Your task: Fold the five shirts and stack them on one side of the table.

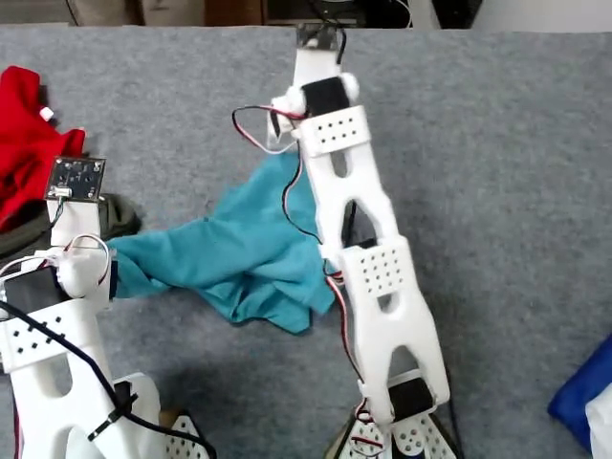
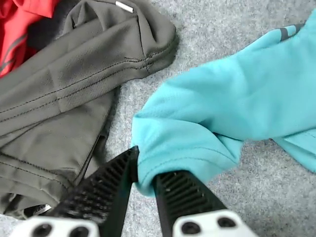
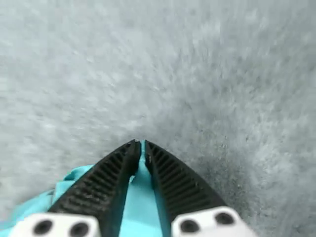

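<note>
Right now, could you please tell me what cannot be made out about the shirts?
Teal shirt: high view, right edge partly hidden by the right arm.
Dark shirt: high view, mostly under the left arm.
Red shirt and blue cloth: high view, cut by the edges.

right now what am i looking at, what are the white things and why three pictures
These are two white robot arms, the left arm and the right arm, at a grey table. The high view looks down from above; the other two come from cameras on each arm's wrist, looking along its black gripper. On the table lie a teal shirt, a red shirt, a dark shirt and, at the edge, a blue cloth. The left gripper and the right gripper each pinch a part of the teal shirt.
</note>
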Available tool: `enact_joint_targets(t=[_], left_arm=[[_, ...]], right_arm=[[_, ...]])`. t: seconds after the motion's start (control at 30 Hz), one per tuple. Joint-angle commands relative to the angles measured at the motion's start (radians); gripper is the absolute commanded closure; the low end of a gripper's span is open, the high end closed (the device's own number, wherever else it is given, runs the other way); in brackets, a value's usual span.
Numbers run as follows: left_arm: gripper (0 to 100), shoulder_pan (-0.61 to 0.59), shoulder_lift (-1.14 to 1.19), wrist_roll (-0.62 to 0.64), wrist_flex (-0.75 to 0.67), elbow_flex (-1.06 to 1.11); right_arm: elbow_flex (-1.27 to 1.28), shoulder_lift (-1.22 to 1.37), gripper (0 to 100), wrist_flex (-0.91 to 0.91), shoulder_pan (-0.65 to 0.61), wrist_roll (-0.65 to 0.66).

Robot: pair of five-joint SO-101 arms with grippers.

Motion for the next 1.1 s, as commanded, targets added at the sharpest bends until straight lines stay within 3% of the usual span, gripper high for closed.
enact_joint_targets(t=[0.0, 0.17, 0.5, 0.73, 0.93, 1.07], left_arm=[[98, 0.012, -0.013, 0.006, -0.015, -0.012], [98, 0.012, -0.013, 0.032, -0.023, -0.012], [97, 0.011, -0.018, 0.327, -0.176, -0.012], [64, -0.026, -0.019, 0.423, -0.172, -0.015], [63, -0.158, -0.008, 0.505, -0.19, -0.112], [63, -0.13, -0.002, 0.575, -0.224, -0.106]], right_arm=[[-0.054, -0.182, 99.4, 0.017, 0.015, -0.003], [-0.05, -0.326, 99.4, 0.017, 0.015, -0.002], [-0.022, -0.545, 99.4, 0.018, 0.01, 0.035], [0.213, -0.627, 99.4, 0.018, 0.015, 0.035], [0.334, -0.702, 99.4, 0.012, 0.044, 0.052], [0.341, -0.739, 99.4, 0.012, 0.09, 0.104]])
